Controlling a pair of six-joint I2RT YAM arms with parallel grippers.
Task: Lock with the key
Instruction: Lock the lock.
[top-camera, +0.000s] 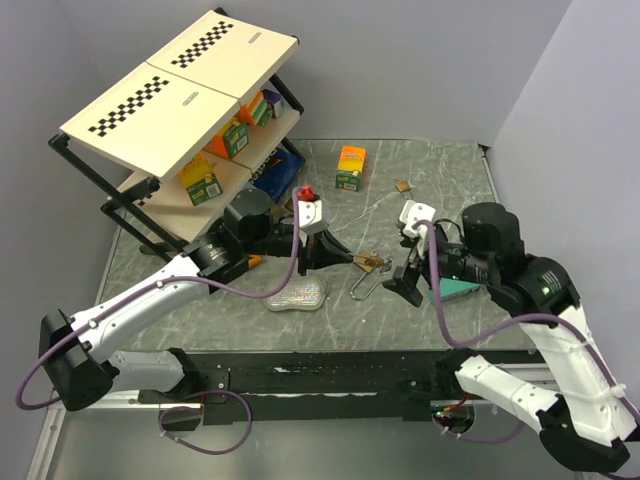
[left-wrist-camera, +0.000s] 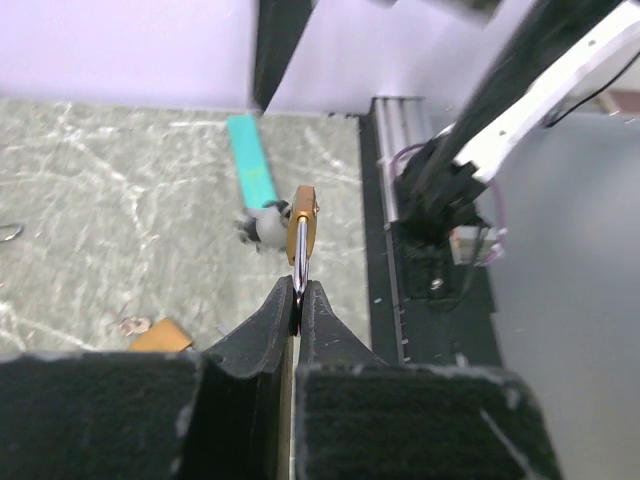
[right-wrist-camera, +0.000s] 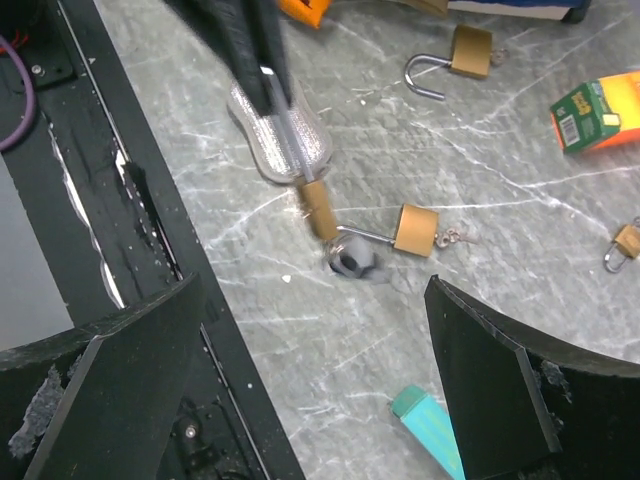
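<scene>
My left gripper is shut on the steel shackle of a brass padlock, which it holds edge-on above the table. A grey-headed key hangs at that padlock's body. In the right wrist view the same padlock and key show just beyond my right gripper. This gripper is open and holds nothing. In the top view the left gripper and right gripper face each other mid-table, a short gap apart.
A second brass padlock with an open shackle lies on the table beside the held one. A third padlock, a glittery pouch, a teal block, an orange-green box and a shelf rack surround them.
</scene>
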